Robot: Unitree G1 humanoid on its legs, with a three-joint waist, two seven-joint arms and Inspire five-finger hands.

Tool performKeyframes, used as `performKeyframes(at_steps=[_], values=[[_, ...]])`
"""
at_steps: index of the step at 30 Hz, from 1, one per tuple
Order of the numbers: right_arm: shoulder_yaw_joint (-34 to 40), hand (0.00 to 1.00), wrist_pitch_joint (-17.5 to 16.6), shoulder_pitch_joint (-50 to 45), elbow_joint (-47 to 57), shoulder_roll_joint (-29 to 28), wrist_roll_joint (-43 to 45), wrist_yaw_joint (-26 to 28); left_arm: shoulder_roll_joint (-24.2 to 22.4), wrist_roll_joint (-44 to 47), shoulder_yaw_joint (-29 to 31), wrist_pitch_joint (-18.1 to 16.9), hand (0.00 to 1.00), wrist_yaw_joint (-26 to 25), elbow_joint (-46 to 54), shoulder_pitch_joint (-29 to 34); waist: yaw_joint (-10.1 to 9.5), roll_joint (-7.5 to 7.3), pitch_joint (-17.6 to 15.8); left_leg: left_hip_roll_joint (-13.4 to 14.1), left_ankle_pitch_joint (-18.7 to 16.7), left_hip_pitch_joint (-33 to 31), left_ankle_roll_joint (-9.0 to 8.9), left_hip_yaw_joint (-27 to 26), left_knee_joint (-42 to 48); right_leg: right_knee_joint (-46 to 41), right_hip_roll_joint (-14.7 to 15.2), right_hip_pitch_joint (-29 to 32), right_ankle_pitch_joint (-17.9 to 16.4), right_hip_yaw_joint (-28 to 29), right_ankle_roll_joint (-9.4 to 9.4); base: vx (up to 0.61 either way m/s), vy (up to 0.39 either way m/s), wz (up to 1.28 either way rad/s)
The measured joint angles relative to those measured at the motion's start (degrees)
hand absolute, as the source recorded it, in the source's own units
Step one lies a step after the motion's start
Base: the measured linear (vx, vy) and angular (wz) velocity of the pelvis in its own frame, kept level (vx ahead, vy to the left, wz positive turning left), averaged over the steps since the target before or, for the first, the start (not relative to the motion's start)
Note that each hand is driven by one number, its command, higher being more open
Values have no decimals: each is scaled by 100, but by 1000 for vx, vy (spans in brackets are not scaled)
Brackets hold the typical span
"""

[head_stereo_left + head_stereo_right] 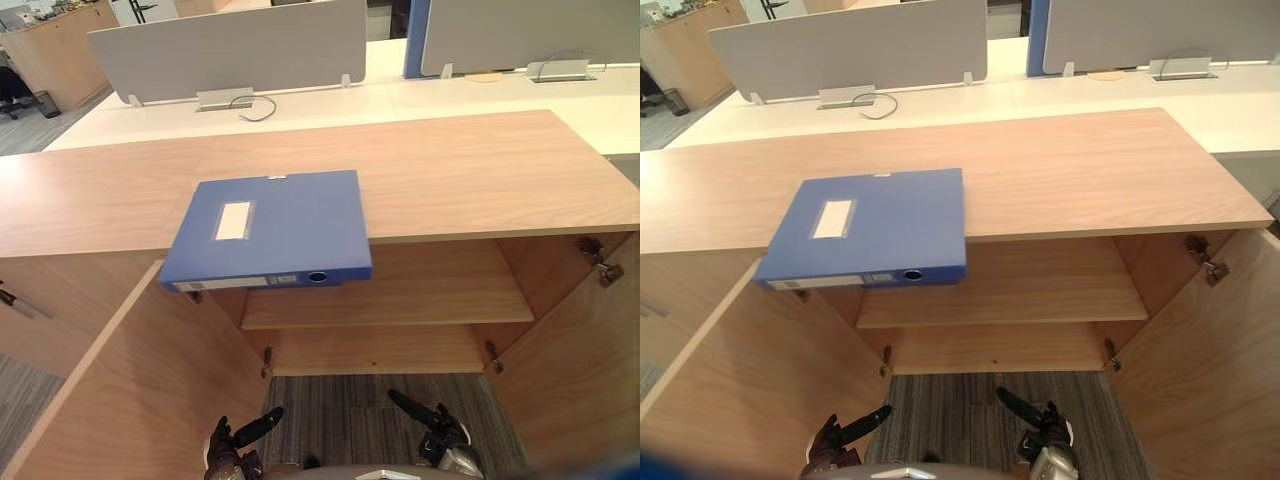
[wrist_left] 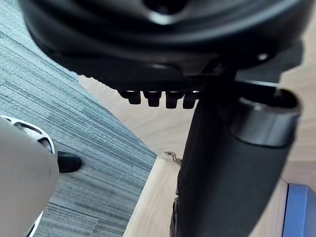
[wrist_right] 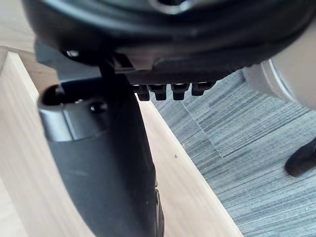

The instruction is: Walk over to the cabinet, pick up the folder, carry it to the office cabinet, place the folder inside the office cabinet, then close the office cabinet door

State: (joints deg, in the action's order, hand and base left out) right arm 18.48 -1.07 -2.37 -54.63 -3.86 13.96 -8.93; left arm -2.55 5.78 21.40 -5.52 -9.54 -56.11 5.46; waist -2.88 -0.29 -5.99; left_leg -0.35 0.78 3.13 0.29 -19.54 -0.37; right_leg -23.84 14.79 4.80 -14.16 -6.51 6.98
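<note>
The flat blue plastic folder point(image 1: 270, 228) overhangs the front edge of the open light-wood cabinet point(image 1: 450, 170), while the left hand point(image 1: 228, 448) and right hand point(image 1: 440, 432) hang low, fingers relaxed and empty.

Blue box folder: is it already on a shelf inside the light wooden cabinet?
No, the blue box folder lies flat on top of the light wooden cabinet, its near edge overhanging the open front.
</note>
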Motion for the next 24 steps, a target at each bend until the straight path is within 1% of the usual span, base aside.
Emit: performKeyframes(at_steps=[1,2,3,4,5,7,8,9,10,11,12,15,16,18,20,23,24], values=[[32,100,-24,-8,-108,98,117,-14,-56,153,-69,-13,100,4,-41,37,-2,106,64,56,120,80,-126,166,-210,126,-156,-68,-15,-80,-71,27,-255,29],[49,100,-34,-11,-141,140,172,-16,-90,181,-77,-19,100,7,-31,67,-6,151,82,100,171,103,-162,196,-265,167,-209,-77,-7,-108,-95,80,-237,26],[57,100,-29,-16,-176,266,266,-45,-155,332,-105,-21,100,44,60,166,18,250,136,239,308,64,-275,317,-382,302,-325,-110,24,-295,-129,136,-273,31],[57,100,-25,-63,-199,329,344,-80,-160,605,-215,-31,100,98,206,251,1,256,141,342,362,26,-356,409,-415,312,-429,-117,-4,-399,-197,125,-280,38],[57,100,-23,-94,-199,347,408,-107,-153,768,-275,-32,100,139,293,302,-4,242,138,385,381,22,-386,449,-440,317,-471,-132,-13,-454,-212,118,-269,32],[49,100,7,-171,-193,358,417,-178,-114,1635,-554,-27,100,277,767,535,-3,169,110,503,416,24,-445,615,-456,338,-596,-267,-25,-620,-237,89,-164,31],[40,100,16,-198,-185,358,416,-185,-105,1870,-656,-28,100,298,900,580,-3,157,109,511,421,28,-452,654,-456,348,-620,-305,-25,-663,-237,71,-127,36],[1,100,50,-250,-160,357,415,-210,-88,2367,-850,-27,100,347,1181,683,-9,117,125,517,424,22,-453,749,-456,364,-627,-359,-25,-753,-237,63,-101,33],[-24,100,66,-283,-122,351,415,-227,-76,2587,-959,-26,100,371,1321,723,-12,100,131,514,425,20,-453,802,-456,379,-625,-392,-25,-779,-237,43,-38,35],[-172,100,92,-313,-98,351,415,-244,-63,2934,-1156,-25,100,392,1604,802,-33,50,166,497,426,-2,-452,856,-457,406,-613,-411,-25,-794,-238,34,4,23],[-242,100,120,-314,-68,307,415,-245,-62,3269,-1239,-26,100,412,1870,891,-57,1,195,478,428,-15,-452,907,-457,462,-602,-441,-25,-806,-238,27,16,18],[-449,100,204,-372,126,196,417,-242,-74,3849,-1360,-27,100,408,2482,1000,-59,-69,216,398,439,4,-437,1038,-457,610,-519,-620,-27,-969,-240,-1,25,23],[-453,100,213,-373,156,196,417,-239,-74,3883,-1378,-27,100,406,2615,1023,-59,-64,213,386,442,2,-432,1085,-457,625,-508,-652,-28,-1019,-240,-32,23,34],[-464,100,235,-391,273,142,417,-229,-96,3870,-1389,-39,100,313,3190,1206,-72,-46,196,332,473,-4,-393,1244,-459,698,-464,-775,-37,-1174,-244,-61,18,37],[-487,100,245,-413,311,144,417,-224,-115,3846,-1384,-42,100,239,3475,1354,-96,-21,191,300,492,-4,-377,1351,-461,704,-431,-810,-61,-1268,-237,-85,9,33],[-591,100,283,-574,510,144,417,-224,-174,3593,-1328,-19,100,141,4033,1722,-166,13,192,285,536,-16,-364,1573,-487,707,-372,-939,-89,-1507,-224,-82,0,39],[-592,100,287,-632,557,145,417,-226,-208,3282,-1260,-8,100,44,4276,1886,-196,3,190,273,558,-21,-366,1673,-490,703,-358,-996,-115,-1628,-229,-68,-3,36]])
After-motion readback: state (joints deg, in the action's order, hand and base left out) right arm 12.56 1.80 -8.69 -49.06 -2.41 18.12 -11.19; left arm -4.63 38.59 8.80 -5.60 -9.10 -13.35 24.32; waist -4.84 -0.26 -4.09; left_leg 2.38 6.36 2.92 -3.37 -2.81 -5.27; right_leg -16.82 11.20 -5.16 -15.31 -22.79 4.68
